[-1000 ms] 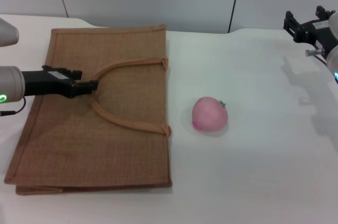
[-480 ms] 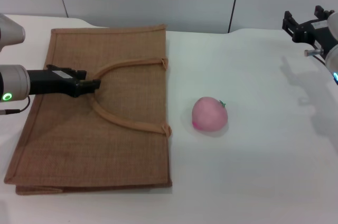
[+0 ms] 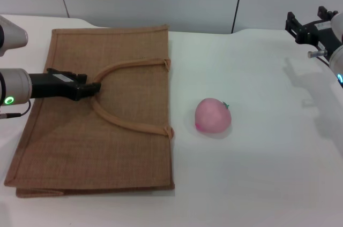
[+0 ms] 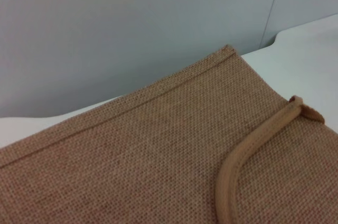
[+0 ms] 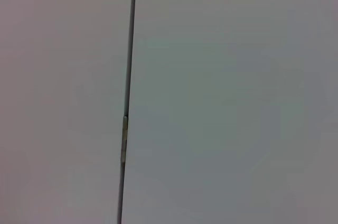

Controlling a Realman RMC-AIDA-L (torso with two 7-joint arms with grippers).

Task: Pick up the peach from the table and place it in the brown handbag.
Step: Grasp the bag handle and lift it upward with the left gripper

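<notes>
Head view: the bag (image 3: pixel 91 125) lies flat on the table (image 3: pixel 257 173). The left gripper (image 3: pixel 92 89) is part open at its handle (image 3: pixel 115 69). The peach (image 3: pixel 213 115) sits at the bag's three o'clock, apart. The right gripper (image 3: pixel 303 26) is parked at two o'clock, fingers unclear.

Left wrist view: the bag's weave (image 4: pixel 158 150) and handle (image 4: pixel 237 166) show, with the wall and table beyond.

Right wrist view: a blank wall (image 5: pixel 222 97).

Pink peach (image 3: pixel 213 115) resting on white table (image 3: pixel 257 173), just beside flat-lying brown handbag (image 3: pixel 128 152), apart from it
</notes>
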